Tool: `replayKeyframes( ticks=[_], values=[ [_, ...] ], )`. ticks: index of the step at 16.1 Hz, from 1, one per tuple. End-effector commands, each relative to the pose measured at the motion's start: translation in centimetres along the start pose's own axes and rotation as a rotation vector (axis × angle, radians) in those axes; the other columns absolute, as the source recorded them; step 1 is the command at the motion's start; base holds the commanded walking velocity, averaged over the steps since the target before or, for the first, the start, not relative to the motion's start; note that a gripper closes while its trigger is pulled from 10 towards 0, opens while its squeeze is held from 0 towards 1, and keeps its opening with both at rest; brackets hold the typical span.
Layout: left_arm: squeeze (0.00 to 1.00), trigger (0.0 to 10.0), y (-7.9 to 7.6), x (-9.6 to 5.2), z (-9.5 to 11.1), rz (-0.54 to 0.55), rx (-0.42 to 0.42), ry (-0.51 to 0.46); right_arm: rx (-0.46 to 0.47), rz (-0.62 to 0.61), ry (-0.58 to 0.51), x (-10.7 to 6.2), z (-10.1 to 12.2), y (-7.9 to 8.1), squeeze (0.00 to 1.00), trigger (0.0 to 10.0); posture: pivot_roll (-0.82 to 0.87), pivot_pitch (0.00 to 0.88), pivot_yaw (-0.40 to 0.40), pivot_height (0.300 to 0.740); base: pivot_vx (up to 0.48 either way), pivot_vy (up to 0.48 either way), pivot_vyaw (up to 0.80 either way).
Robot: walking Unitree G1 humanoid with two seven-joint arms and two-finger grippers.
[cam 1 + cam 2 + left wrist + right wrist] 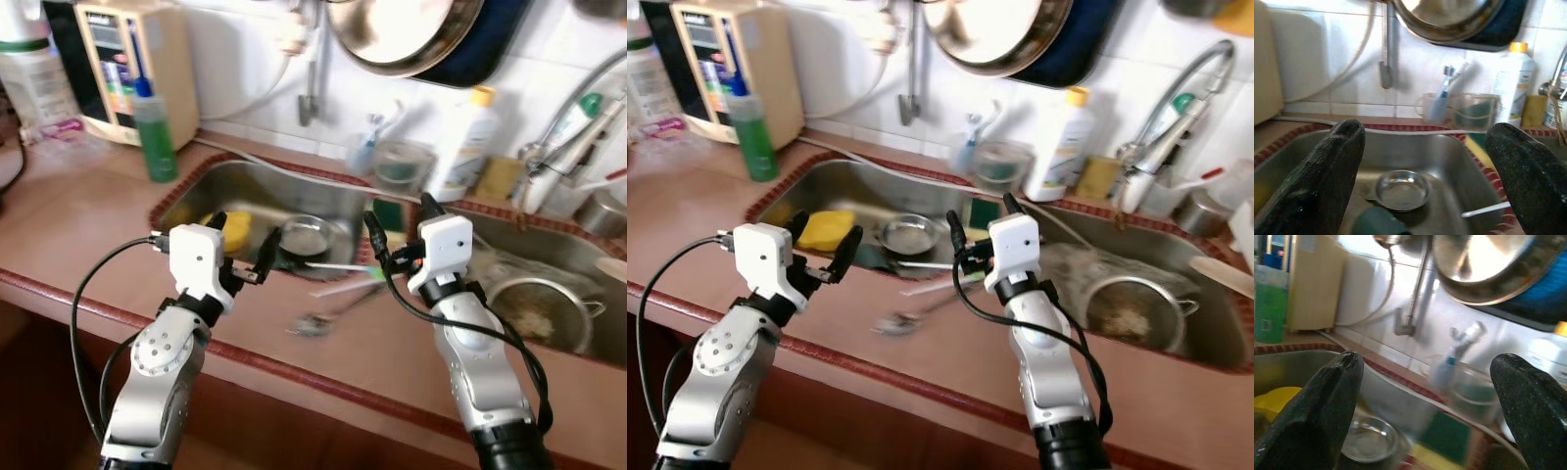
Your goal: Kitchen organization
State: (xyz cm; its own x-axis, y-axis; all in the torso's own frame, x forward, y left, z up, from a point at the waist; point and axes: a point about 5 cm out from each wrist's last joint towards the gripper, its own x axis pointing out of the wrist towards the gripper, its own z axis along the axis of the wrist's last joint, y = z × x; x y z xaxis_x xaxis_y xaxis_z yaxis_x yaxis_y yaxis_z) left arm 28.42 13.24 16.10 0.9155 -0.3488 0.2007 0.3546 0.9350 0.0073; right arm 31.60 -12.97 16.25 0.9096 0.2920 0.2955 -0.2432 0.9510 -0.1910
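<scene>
Fingers of the left gripper (241, 247) are spread wide and empty above the near left edge of the sink (328, 192). Right of them a spoon (315, 323) lies on the counter (88, 220). Farther right, the right gripper (400, 228) is spread wide too, holding nothing.

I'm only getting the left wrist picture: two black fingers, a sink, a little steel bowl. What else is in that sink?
Observer: A yellow sponge lies in the left basin, near the small steel bowl.
Operator: Is anything lying on the counter?
Observer: A spoon lies on the brown counter, between the two grippers.
Operator: And where's the other arm?
Observer: The right gripper is raised by the divider between the basins, fingers open; the left gripper is open too.
</scene>
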Motion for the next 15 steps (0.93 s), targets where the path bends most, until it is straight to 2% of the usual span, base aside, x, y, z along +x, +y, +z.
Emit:
replayKeyframes(
  ticks=[1,3,7,9,10,12,15],
  values=[
    [0.00,10.0,-0.9,0.4,0.0,-0.030,-0.013,0.003,-0.022,-0.012,0.005,-0.4,0.0,-1.1,0.00,10.0,-0.10,0.000,-0.040,0.740,0.000,0.000,0.00],
    [0.00,10.0,-1.0,0.2,-0.4,-0.056,0.005,0.031,-0.011,-0.013,0.018,-0.8,-0.2,-1.7,0.00,10.0,-0.10,0.000,-0.041,0.740,0.000,0.000,0.00],
    [0.00,10.0,-0.7,0.1,-0.5,-0.086,0.065,0.056,0.061,-0.054,0.046,-2.1,-1.0,-2.1,0.00,10.0,-0.10,0.000,-0.039,0.740,0.000,0.000,0.00],
    [0.00,10.0,-0.5,0.1,-0.5,-0.098,0.088,0.063,0.069,-0.065,0.061,-2.6,-1.3,-2.1,0.00,10.0,-0.11,0.000,-0.035,0.740,0.000,0.000,0.00],
    [0.00,10.0,-0.3,0.2,-0.5,-0.131,0.151,0.084,0.090,-0.086,0.071,-3.1,-1.5,-2.2,0.00,10.0,-0.11,0.000,-0.029,0.740,0.000,0.000,0.00],
    [0.00,10.0,-0.1,0.3,-0.6,-0.156,0.190,0.108,0.105,-0.099,0.078,-3.4,-1.6,-2.1,0.00,10.0,-0.12,0.000,-0.021,0.740,0.000,0.000,0.00],
    [0.00,10.0,-0.4,0.1,-1.7,-0.189,0.095,0.221,0.097,-0.097,0.077,-3.9,-1.5,-1.7,0.00,10.0,-0.14,0.000,-0.007,0.740,0.000,0.000,0.00]
  ],
)
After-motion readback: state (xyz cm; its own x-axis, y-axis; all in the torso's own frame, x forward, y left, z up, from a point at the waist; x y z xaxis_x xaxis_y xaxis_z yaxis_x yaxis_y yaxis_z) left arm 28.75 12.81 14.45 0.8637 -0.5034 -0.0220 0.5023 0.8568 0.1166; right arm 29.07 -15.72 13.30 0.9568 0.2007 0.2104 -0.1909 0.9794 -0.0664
